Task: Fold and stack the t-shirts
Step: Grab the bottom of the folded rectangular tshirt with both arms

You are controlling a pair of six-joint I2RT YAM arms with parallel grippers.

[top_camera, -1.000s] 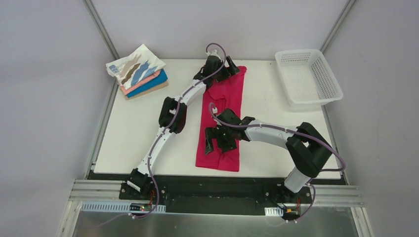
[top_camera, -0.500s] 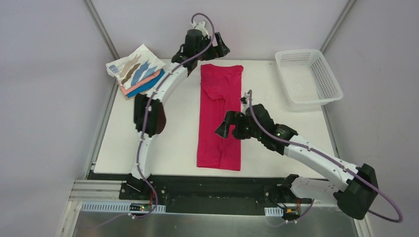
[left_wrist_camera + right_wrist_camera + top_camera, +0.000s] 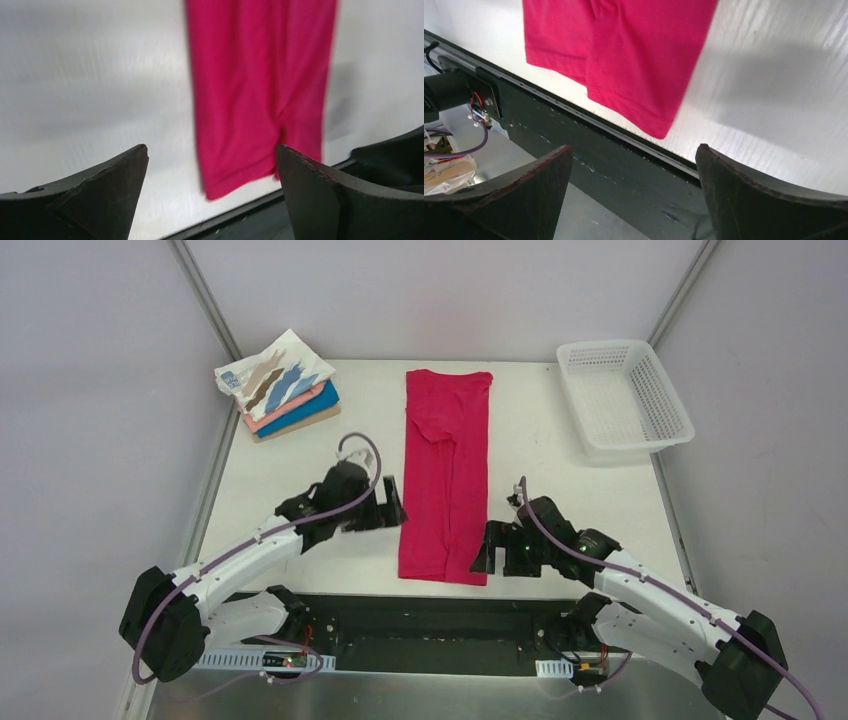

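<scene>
A crimson-pink t-shirt [image 3: 446,472] lies folded into a long narrow strip down the middle of the table; it shows in the left wrist view [image 3: 255,90] and the right wrist view [image 3: 624,55]. My left gripper [image 3: 392,510] is open and empty just left of the strip's near half. My right gripper [image 3: 488,552] is open and empty at the strip's near right corner. A stack of folded t-shirts sits at the far left: the white streaked one [image 3: 272,373] on top of salmon [image 3: 295,403], blue [image 3: 306,410] and tan [image 3: 300,425] ones.
A white mesh basket [image 3: 623,395] stands at the far right of the table. The table's near edge and a dark rail [image 3: 634,170] lie just below the shirt's hem. Metal frame posts rise at the back corners.
The left arm has swung from the shirt's far end back to its near left side. The right arm has pulled back to the near right corner. The shirt lies flat and straight.
</scene>
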